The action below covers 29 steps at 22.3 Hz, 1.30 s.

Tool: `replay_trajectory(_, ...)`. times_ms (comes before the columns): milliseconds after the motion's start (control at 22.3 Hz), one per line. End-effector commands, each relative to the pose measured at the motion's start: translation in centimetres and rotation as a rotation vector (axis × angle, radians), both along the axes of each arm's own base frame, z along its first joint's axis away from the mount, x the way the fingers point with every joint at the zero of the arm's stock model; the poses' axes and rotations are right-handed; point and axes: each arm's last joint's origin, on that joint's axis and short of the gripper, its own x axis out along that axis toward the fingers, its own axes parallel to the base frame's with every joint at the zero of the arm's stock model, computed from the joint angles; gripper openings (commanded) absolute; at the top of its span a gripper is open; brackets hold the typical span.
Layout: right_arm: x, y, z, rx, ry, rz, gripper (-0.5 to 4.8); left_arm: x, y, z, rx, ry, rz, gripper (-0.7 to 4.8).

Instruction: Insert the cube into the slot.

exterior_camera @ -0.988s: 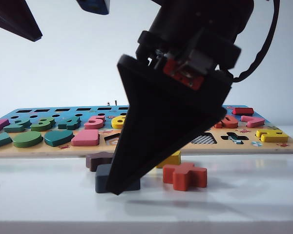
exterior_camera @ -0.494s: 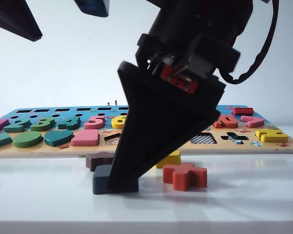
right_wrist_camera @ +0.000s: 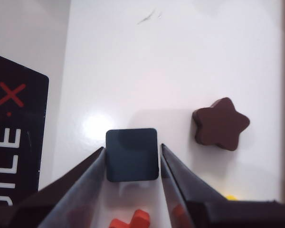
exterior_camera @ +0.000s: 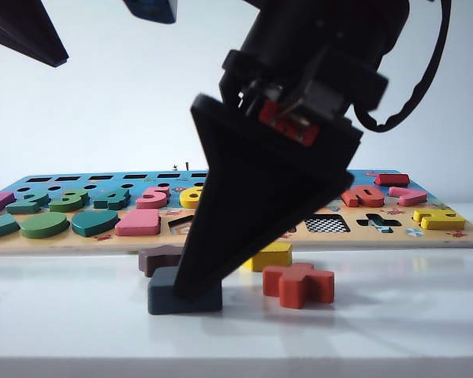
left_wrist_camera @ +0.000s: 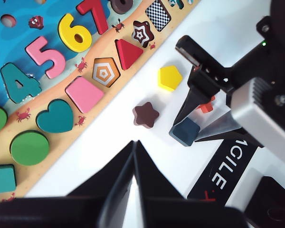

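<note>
- Right now the right gripper [right_wrist_camera: 133, 164] is down on the white table [right_wrist_camera: 180, 61] in front of the puzzle board [exterior_camera: 457, 235], its fingers against either side of the cube [right_wrist_camera: 132, 154], gripping it flat for a lift.
- Beside it lie the brown star [right_wrist_camera: 221, 123] and yellow pentagon [left_wrist_camera: 170, 77], clear of the grasp.
- Meanwhile the left gripper [left_wrist_camera: 134, 156] hangs above, fingers pressed together, holding nothing, out of the way.

The white table [exterior_camera: 394, 323] carries a long number-and-shape puzzle board [exterior_camera: 457, 236] along its far side. Loose before it lie the navy cube [right_wrist_camera: 132, 154], a brown star [right_wrist_camera: 221, 123] at its 11 o'clock, a yellow pentagon [left_wrist_camera: 170, 77] and an orange-red cross [exterior_camera: 298, 283].
</note>
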Motion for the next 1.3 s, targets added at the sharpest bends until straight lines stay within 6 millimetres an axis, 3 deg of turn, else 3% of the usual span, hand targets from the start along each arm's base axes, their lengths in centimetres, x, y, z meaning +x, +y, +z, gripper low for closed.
replay_trajectory(45, 0.03, -0.06, 0.69, 0.02, -0.04, -0.013, 2.07, 0.07, -0.05, 0.23, -0.013, -0.014, -0.001, 0.17)
replay_trajectory(584, -0.17, -0.04, 0.86, 0.053, 0.006, 0.015, 2.12, 0.06, -0.05, 0.24, -0.013, -0.015, -0.002, 0.17)
replay_trajectory(808, -0.15, -0.02, 0.88, 0.055, 0.005, 0.015, 2.84, 0.06, -0.05, 0.24, -0.013, -0.015, -0.002, 0.17)
replay_trajectory(1302, 0.18, 0.28, 0.09, 0.026, -0.01, 0.002, 2.84, 0.06, -0.05, 0.24, -0.013, -0.015, -0.002, 0.17)
